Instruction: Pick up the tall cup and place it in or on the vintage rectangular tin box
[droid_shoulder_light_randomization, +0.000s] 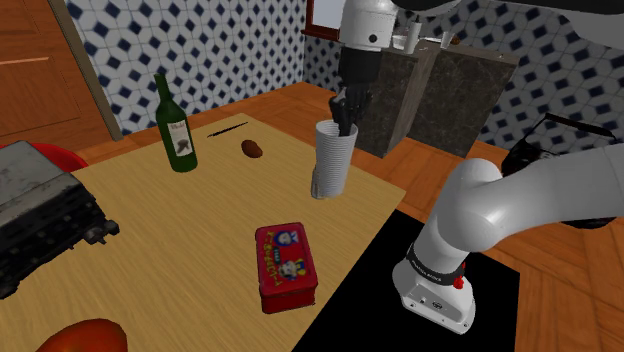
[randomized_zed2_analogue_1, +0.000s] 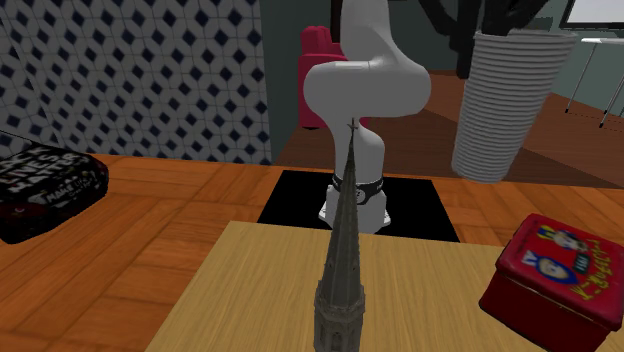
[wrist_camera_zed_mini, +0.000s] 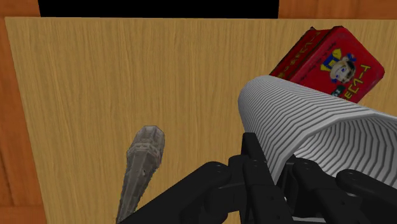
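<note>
The tall cup (droid_shoulder_light_randomization: 333, 157) is white and ribbed, and it hangs a little tilted above the wooden table (droid_shoulder_light_randomization: 200, 230). My black gripper (droid_shoulder_light_randomization: 343, 112) is shut on its rim, one finger inside the cup. In the second exterior view the cup (randomized_zed2_analogue_1: 500, 100) floats high at the right under the gripper (randomized_zed2_analogue_1: 478, 18). The red rectangular tin box (droid_shoulder_light_randomization: 285, 265), with cartoon figures on its lid, lies shut on the table nearer the front edge. In the wrist view the fingers (wrist_camera_zed_mini: 257, 167) clasp the cup (wrist_camera_zed_mini: 318, 137), and the tin (wrist_camera_zed_mini: 331, 63) lies beyond it.
A green wine bottle (droid_shoulder_light_randomization: 177, 128), a small brown lump (droid_shoulder_light_randomization: 251, 149) and a thin dark stick (droid_shoulder_light_randomization: 228, 128) stand at the table's far side. A grey appliance (droid_shoulder_light_randomization: 40, 215) sits at the left. A grey spire-shaped thing (randomized_zed2_analogue_1: 340, 270) rises near the table edge. A dark counter (droid_shoulder_light_randomization: 430, 95) stands behind the cup.
</note>
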